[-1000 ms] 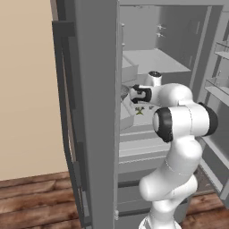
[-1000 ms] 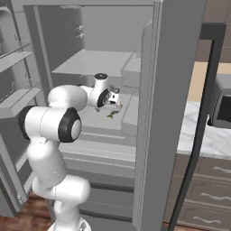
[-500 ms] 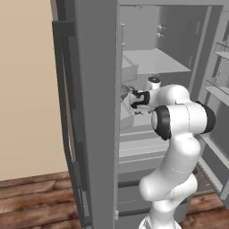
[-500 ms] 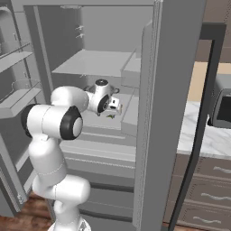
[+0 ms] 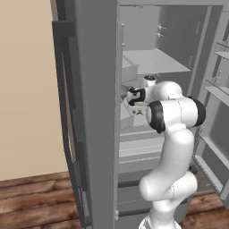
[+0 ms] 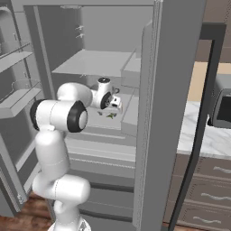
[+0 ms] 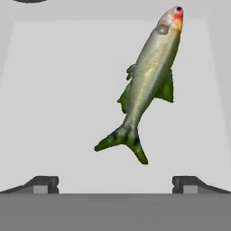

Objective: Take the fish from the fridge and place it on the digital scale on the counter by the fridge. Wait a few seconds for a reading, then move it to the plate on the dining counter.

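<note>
Pincer (image 7: pixel 115 182) is spread wide and empty inside the fridge (image 5: pixel 96 112), poised over the fish (image 7: pixel 146 81), which lies loose on a pale shelf (image 7: pixel 63 90). Nothing grabbed yet — pickup, weighing and plating all look ahead.

Kitchen — open fridge (image 6: pixel 180 90), marble counter (image 6: pixel 205 140)

End effector (image 6: pixel 113 108) lowered closer over fish (image 7: pixel 149 81) on fridge shelf.
</note>
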